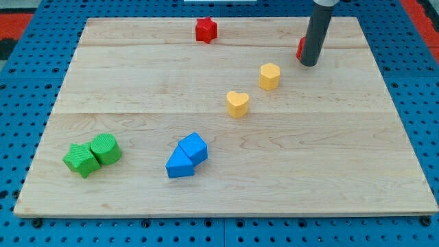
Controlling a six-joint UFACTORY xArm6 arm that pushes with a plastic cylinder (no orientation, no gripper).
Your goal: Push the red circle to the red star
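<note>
The red star [206,29] sits near the board's top edge, left of centre. The red circle [300,48] is at the upper right, mostly hidden behind my rod; only a sliver of red shows on the rod's left side. My tip [309,64] rests on the board right against that red block, at its right and slightly below it. The red star lies well to the left of the tip, across open wood.
A yellow hexagon-like block [269,75] and a yellow heart [237,103] lie below-left of the tip. Two blue blocks [186,156] touch each other at lower centre. A green star [80,159] and green cylinder [105,148] touch at lower left. The wooden board [343,158] lies on a blue pegboard.
</note>
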